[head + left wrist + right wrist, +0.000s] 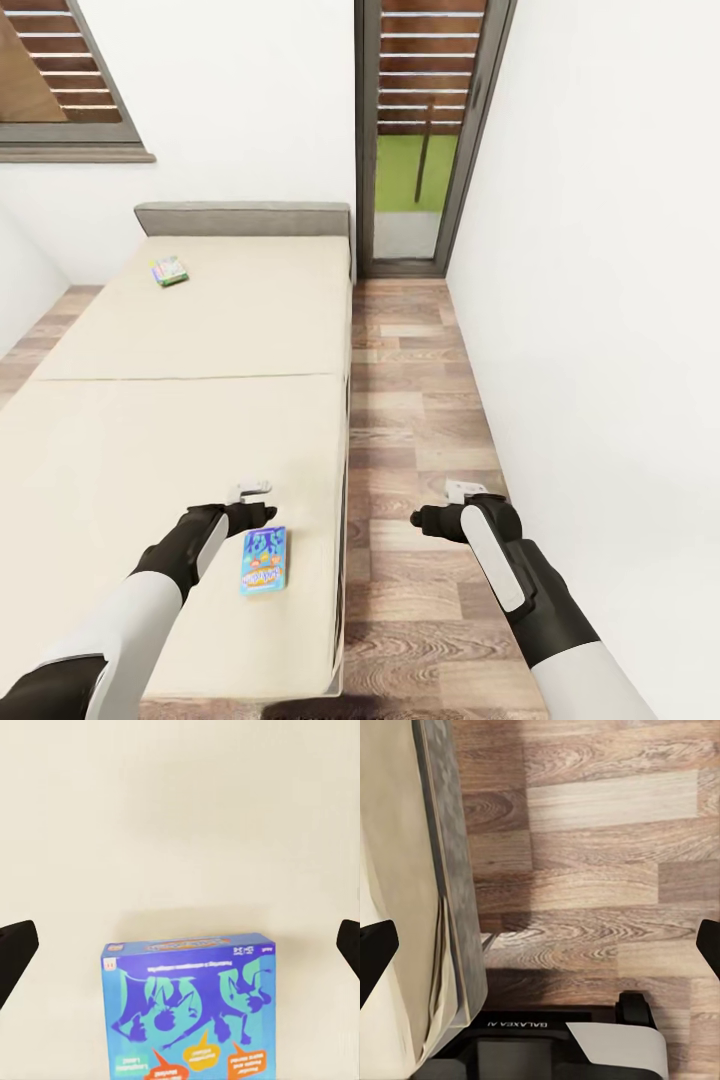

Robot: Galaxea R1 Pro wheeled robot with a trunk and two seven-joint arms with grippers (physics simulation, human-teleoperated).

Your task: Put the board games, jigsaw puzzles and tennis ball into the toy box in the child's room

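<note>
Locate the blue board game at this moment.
Head view: the blue board game lies flat on the bed near its right edge, just below the left pincer.

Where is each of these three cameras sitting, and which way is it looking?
Head view: from the robot's head, down over the bed and plank floor; both arms show.
Left wrist view: on the left arm, looking down at the blue board game; dark fingertips at the edges.
Right wrist view: on the right arm, looking down at floor; robot's base shows.
Head and left wrist share the blue game.
</note>
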